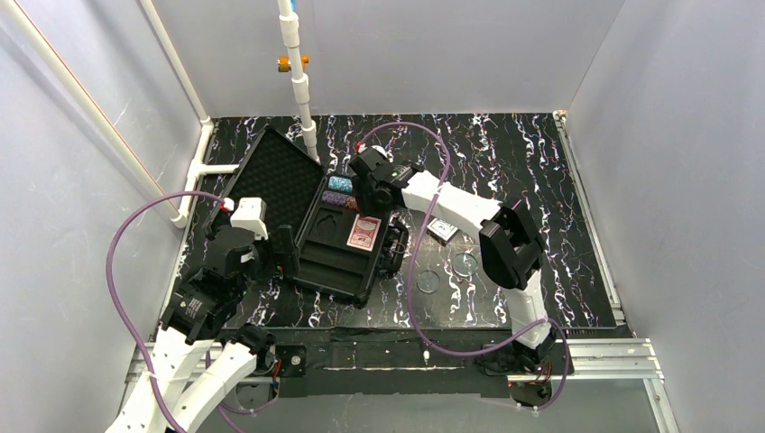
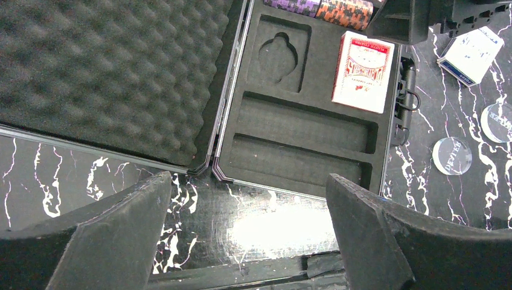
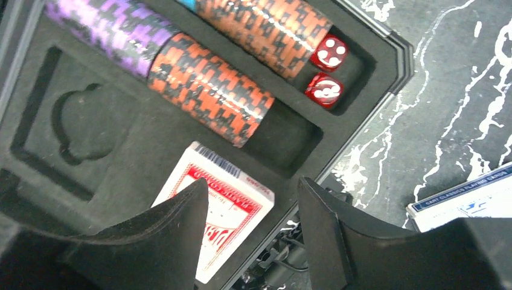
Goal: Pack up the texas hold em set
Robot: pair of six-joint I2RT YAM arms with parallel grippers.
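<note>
Left-centre of top view: black case (image 1: 329, 271) lies open on desk (image 1: 541, 180), foam lid (image 1: 275, 176) flat toward upper left. Tray holds purple chips (image 3: 115, 27), orange chips (image 3: 211, 96), two red dice (image 3: 331, 52), red deck (image 2: 364, 72). Right pincer (image 3: 253, 187) half-wide, empty, above red deck. Blue deck (image 2: 471, 54) and two clear discs (image 2: 451, 155) on desk right of case. Left pincer (image 2: 249, 181) wide, empty, beside case's lower-left edge.

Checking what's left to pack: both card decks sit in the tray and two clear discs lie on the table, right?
Only the red deck sits in the tray; the blue deck lies on the table, as the left wrist view shows. The two discs do lie there.
</note>
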